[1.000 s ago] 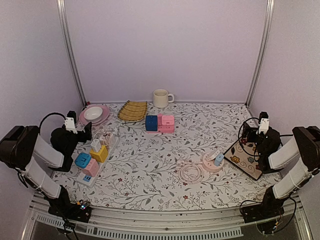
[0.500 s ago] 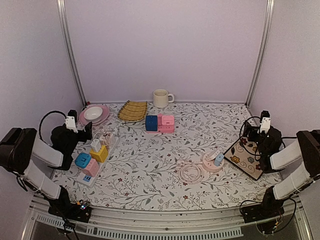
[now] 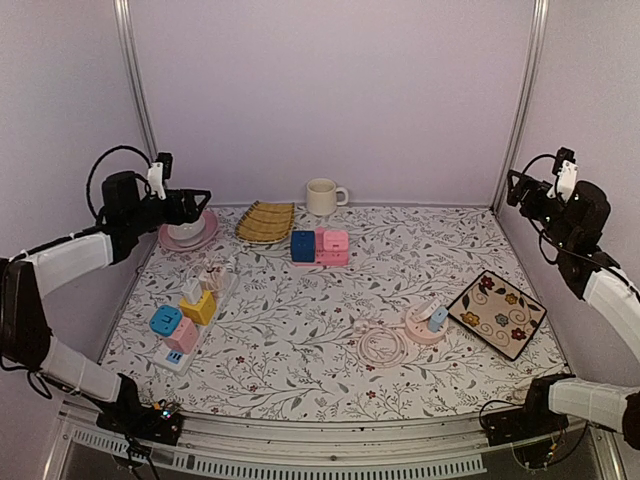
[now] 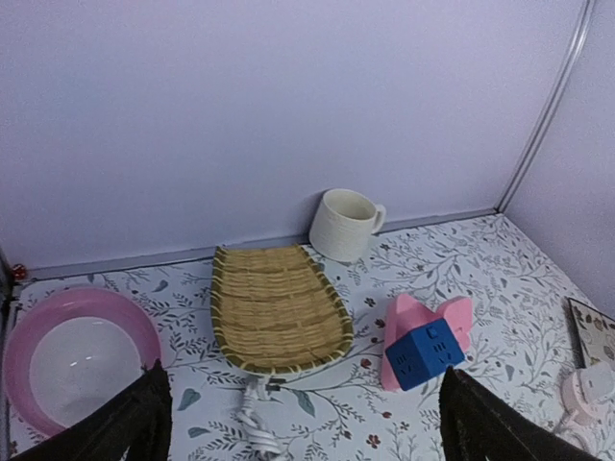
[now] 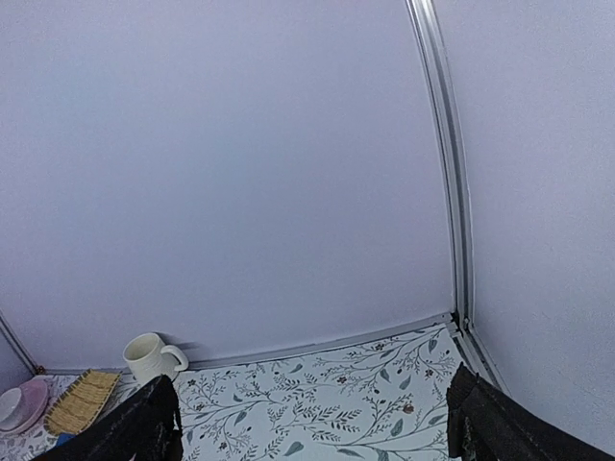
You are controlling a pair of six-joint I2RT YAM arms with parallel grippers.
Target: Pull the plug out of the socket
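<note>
A pink socket block with a blue cube plug (image 3: 303,246) stands at the back centre; it also shows in the left wrist view (image 4: 424,351). A white power strip (image 3: 178,356) at the left carries a yellow plug (image 3: 200,307), a blue one (image 3: 165,320) and a pink one (image 3: 183,335). A round pink socket with a small blue plug (image 3: 437,319) and a coiled pink cable (image 3: 381,345) lies right of centre. My left gripper (image 3: 196,205) is open, raised over the pink bowl. My right gripper (image 3: 515,188) is open, high by the right wall.
A cream mug (image 3: 322,196), a woven basket tray (image 3: 266,221) and a pink plate with a white bowl (image 3: 187,230) stand along the back. A patterned square plate (image 3: 498,313) lies at the right. A bundled white cord (image 4: 255,423) lies below the basket.
Both arms have lifted from low at the table's sides to high positions; the left gripper now points over the back left, the right gripper at the back right corner.
</note>
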